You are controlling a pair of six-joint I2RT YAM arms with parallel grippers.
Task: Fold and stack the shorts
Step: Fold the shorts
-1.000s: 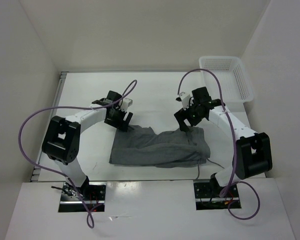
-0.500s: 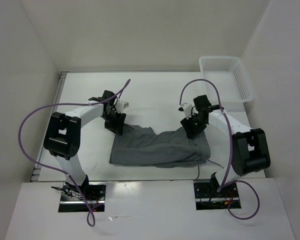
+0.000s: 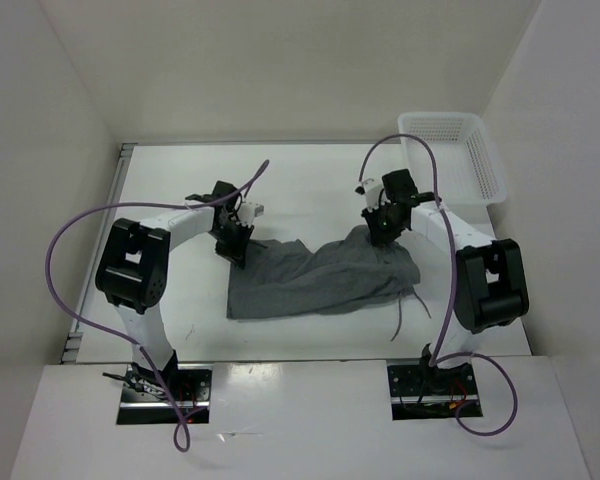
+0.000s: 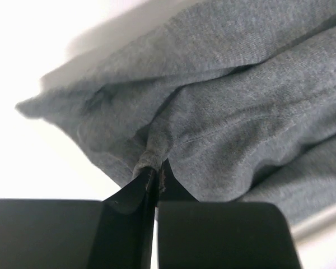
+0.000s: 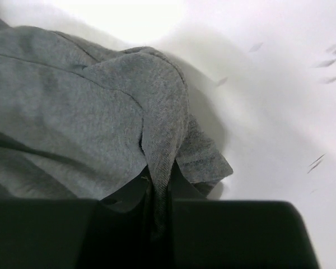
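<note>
Where one pair of shorts (image 3: pixel 320 285) lies, left pincer (image 4: pixel 155 169) and right pincer (image 5: pixel 157 184) clench it.

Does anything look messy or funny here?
The shorts lie rumpled and crooked, bunched up where the left fingers and right fingers pinch their far edge. The drawstring trails loose toward the near side. Nothing looks torn.

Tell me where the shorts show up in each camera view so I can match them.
Top external: shorts lie in the middle, both far corners held.
Left wrist: shorts fill the upper right, a fold pinched in the left fingers.
Right wrist: shorts fill the left, a fold pinched in the right fingers.
Shared landmark: the white table under them.
</note>
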